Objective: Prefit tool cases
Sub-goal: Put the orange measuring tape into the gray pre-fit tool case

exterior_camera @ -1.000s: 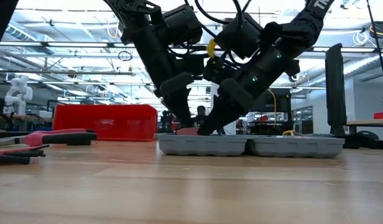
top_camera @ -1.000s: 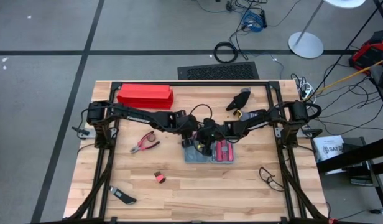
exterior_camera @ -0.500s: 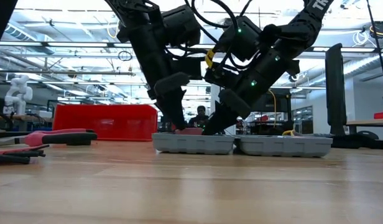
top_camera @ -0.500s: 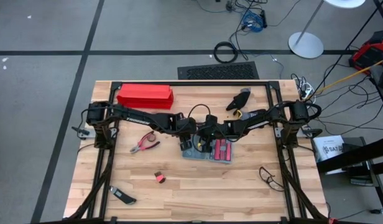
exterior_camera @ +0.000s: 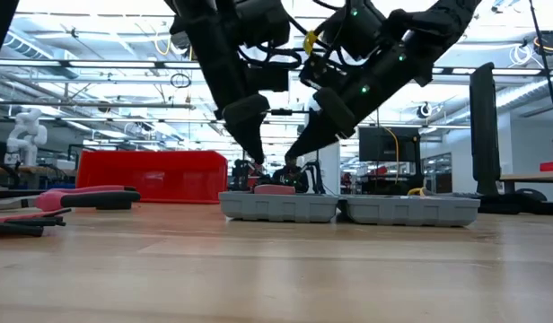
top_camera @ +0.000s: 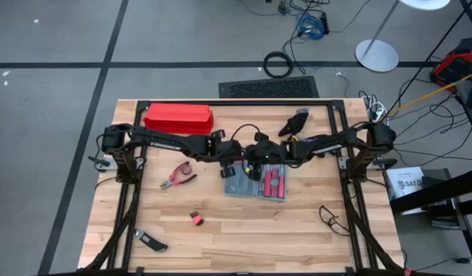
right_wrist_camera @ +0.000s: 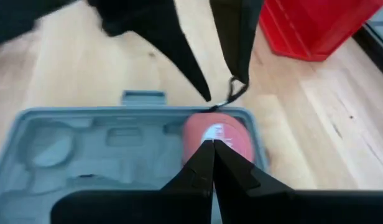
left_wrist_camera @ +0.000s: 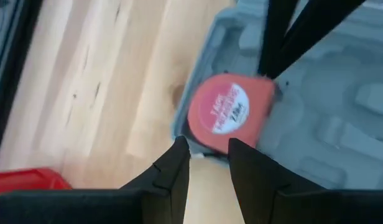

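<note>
Both grippers have lifted off the open tool case at table centre, the left gripper part-open and empty, the right gripper closed on nothing, leaving the red tape measure seated in a corner recess.

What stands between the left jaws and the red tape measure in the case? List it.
Nothing visible. The left gripper hovers just above the red tape measure, jaws partly open, with only air below. The right gripper, jaws shut, hangs close over the same tape's other side in the tool case, crowding but not blocking.
</note>
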Robot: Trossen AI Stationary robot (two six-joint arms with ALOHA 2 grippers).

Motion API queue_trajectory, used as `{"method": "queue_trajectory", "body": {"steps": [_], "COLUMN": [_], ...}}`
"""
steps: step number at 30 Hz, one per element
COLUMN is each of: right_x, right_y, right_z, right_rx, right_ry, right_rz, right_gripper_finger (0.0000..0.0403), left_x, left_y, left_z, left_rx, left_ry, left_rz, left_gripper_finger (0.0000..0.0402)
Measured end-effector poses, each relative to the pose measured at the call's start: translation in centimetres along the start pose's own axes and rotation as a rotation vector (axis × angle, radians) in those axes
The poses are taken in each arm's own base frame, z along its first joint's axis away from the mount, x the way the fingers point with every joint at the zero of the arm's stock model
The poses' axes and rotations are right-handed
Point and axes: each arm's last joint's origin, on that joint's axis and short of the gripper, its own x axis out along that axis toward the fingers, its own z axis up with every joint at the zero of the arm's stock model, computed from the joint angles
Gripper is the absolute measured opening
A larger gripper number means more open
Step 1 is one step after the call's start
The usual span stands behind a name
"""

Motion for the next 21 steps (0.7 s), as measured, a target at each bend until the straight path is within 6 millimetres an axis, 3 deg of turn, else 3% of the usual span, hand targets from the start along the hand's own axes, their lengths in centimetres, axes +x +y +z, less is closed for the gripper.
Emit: {"method": "queue_trajectory", "body": {"steps": [11, 21], "right_x": [3.4, 3.9], "right_y": [-0.9, -0.9], "right_z": [-2.0, -2.6], "right_rx": [0.059, 0.073], "right_ry": [0.016, 0.035], "right_rz": [0.056, 0.053], "right_gripper_finger": [0.0, 0.0], "left_x": [2.3, 4.6], "left_y": [0.6, -0.1], "left_z": [-0.1, -0.9], "left_rx": [-0.03, -0.027], "left_ry": [-0.004, 0.068], "left_rz": [-0.087, -0.1], "left_gripper_finger": [0.0116, 0.0116]}}
